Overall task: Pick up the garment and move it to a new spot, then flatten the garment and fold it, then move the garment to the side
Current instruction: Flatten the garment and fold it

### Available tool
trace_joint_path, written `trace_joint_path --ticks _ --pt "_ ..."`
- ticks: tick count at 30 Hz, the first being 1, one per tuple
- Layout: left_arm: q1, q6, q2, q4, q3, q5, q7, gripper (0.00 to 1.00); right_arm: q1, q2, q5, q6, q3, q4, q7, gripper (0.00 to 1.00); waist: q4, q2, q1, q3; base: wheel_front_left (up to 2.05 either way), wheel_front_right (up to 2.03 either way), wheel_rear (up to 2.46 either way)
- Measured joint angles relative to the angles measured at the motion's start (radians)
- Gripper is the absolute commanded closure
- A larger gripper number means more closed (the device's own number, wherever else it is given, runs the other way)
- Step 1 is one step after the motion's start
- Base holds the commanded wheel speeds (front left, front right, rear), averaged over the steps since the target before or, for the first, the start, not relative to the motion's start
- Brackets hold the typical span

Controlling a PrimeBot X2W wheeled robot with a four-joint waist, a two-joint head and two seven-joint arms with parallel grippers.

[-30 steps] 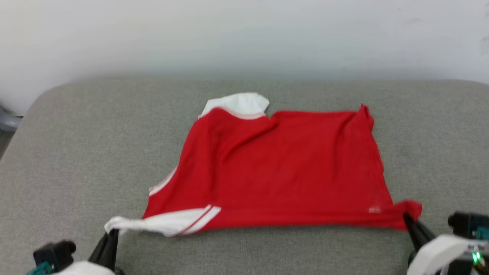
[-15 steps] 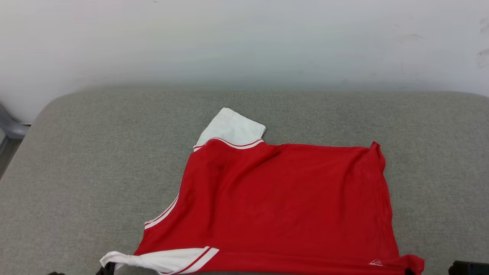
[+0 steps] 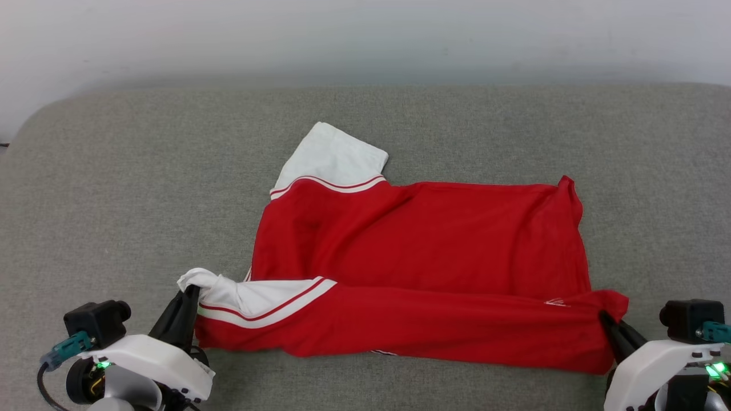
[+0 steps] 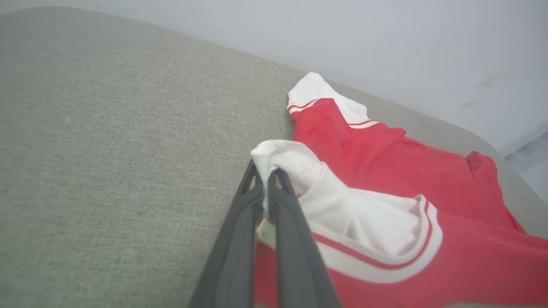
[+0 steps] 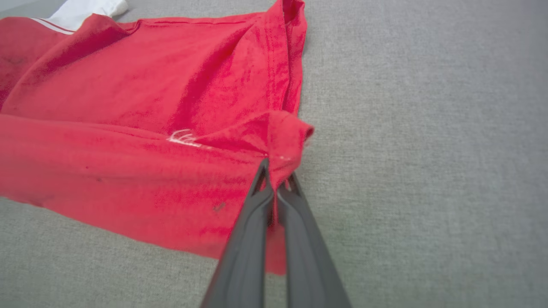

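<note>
The garment (image 3: 422,240), a red T-shirt with white, red-striped sleeves, lies plain side up on the grey cushioned surface (image 3: 114,188). Its near edge is lifted and hangs between my two grippers. My left gripper (image 3: 191,291) is shut on the white near sleeve (image 4: 299,171), seen pinched at the fingertips of the left gripper (image 4: 265,171). My right gripper (image 3: 602,317) is shut on the red near right corner of the garment (image 5: 282,132), held in the right gripper (image 5: 276,175). The other white sleeve (image 3: 331,154) lies flat at the far left.
The grey surface (image 5: 428,128) stretches wide on every side of the shirt. A pale wall (image 3: 365,34) runs behind its far edge.
The camera's aim has shifted between frames. The near edge of the garment has been lifted off the surface by both grippers and now sags between them, folding toward the far side.
</note>
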Motion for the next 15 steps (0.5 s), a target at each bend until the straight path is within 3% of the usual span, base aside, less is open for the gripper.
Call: trace_joint_path --ticks 13,15 --pt "-0.154 -0.068 -0.036 0.256 -0.065 -0.013 0.034 1.00 -0.130 -0.017 -0.023 0.000 0.065 0.216 -0.098 1.00 -0.014 0.0000 0.0000 0.098 0.00 0.00 0.00" --pt "-0.162 -0.081 -0.040 0.285 -0.075 -0.022 0.044 1.00 -0.145 -0.020 -0.024 0.000 0.075 0.248 -0.124 0.75 -0.013 0.0000 0.0000 0.100 0.00 0.00 0.00"
